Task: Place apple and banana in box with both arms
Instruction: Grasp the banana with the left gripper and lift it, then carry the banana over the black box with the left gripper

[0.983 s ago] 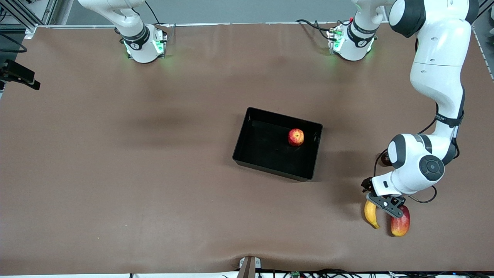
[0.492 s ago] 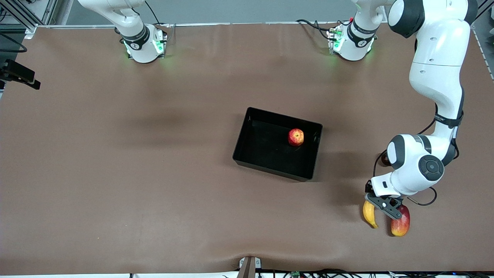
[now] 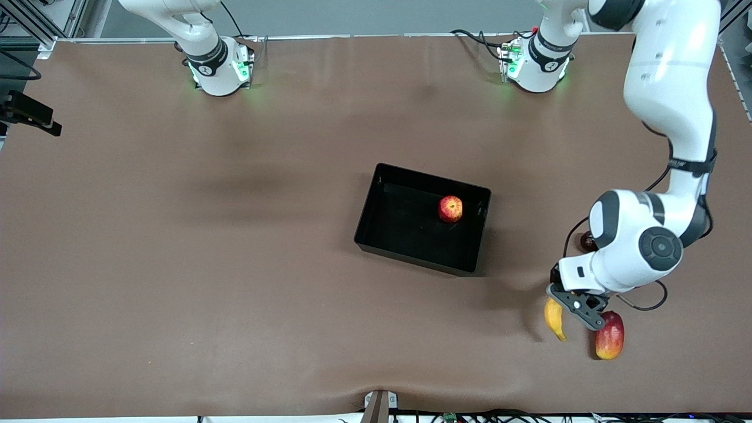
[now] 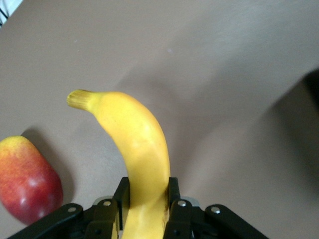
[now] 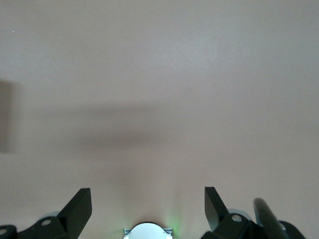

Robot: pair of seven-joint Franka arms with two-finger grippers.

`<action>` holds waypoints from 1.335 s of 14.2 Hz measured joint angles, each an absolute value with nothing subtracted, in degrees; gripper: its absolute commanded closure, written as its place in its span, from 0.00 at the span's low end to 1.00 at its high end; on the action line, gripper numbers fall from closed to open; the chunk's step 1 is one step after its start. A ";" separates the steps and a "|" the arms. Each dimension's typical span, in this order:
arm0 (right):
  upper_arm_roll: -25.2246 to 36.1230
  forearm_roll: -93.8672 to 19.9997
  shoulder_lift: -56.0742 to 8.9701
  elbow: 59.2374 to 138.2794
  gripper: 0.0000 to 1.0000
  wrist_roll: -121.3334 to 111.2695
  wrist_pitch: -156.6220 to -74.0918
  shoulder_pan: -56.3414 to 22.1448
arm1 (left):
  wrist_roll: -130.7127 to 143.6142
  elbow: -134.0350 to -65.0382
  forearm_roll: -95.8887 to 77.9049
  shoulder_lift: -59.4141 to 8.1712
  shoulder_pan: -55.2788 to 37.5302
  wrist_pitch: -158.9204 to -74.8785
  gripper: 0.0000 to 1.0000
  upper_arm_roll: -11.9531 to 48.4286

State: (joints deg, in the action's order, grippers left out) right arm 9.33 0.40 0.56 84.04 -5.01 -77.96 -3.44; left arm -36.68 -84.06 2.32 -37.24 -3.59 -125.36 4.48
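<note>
The red-and-yellow apple (image 3: pixel 450 208) lies inside the black box (image 3: pixel 376 202) in the middle of the table. My left gripper (image 3: pixel 567 305) is shut on the yellow banana (image 3: pixel 554 318) and holds it just above the table at the left arm's end, clear of the box. In the left wrist view the banana (image 4: pixel 134 139) sticks out from between the fingers (image 4: pixel 175 191), stem end outward. My right gripper (image 5: pixel 148 204) is open and empty, high over bare table by its own base; it is at the far left edge of the front view.
A red-yellow mango (image 3: pixel 610 335) lies on the table beside the held banana, and shows in the left wrist view (image 4: pixel 27 179). A small dark round fruit (image 3: pixel 586 241) peeks out under the left arm's wrist.
My left gripper has lifted the banana off the table and carried it slightly toward the box, away from the mango. The right arm has not moved.
</note>
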 measured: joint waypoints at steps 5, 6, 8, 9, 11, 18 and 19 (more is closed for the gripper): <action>9.38 0.40 0.56 84.06 0.00 -5.00 -77.96 -3.43 | -21.51 -84.26 2.32 -31.48 -12.45 -113.93 1.00 4.88; 9.39 0.40 0.56 84.07 0.00 -5.00 -77.96 -3.43 | -17.11 -84.33 2.32 -31.34 -14.96 -113.02 1.00 4.91; 9.39 0.40 0.56 84.08 0.00 -5.00 -77.96 -3.43 | -7.90 -84.60 2.32 -31.35 -19.54 -112.54 1.00 4.96; 9.39 0.40 0.56 84.09 0.00 -5.00 -77.96 -3.43 | -3.54 -84.69 2.32 -31.36 -21.62 -112.54 1.00 4.97; 9.41 0.40 0.56 84.11 0.00 -5.00 -77.96 -3.43 | 4.29 -84.73 2.32 -31.35 -25.51 -112.55 1.00 4.98; 9.63 0.40 0.55 84.26 0.00 -5.00 -77.96 -3.33 | 21.25 -87.26 2.32 -31.48 -35.05 -117.27 1.00 5.03; 9.64 0.40 0.56 84.27 0.00 -5.00 -77.96 -3.33 | 23.09 -88.05 2.32 -31.68 -36.23 -119.21 1.00 5.02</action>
State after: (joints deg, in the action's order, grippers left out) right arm 9.64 0.40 0.56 84.27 -5.00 -77.96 -3.33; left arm 23.09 -88.05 2.32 -31.68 -36.23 -119.21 5.02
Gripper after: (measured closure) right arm 0.000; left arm 0.661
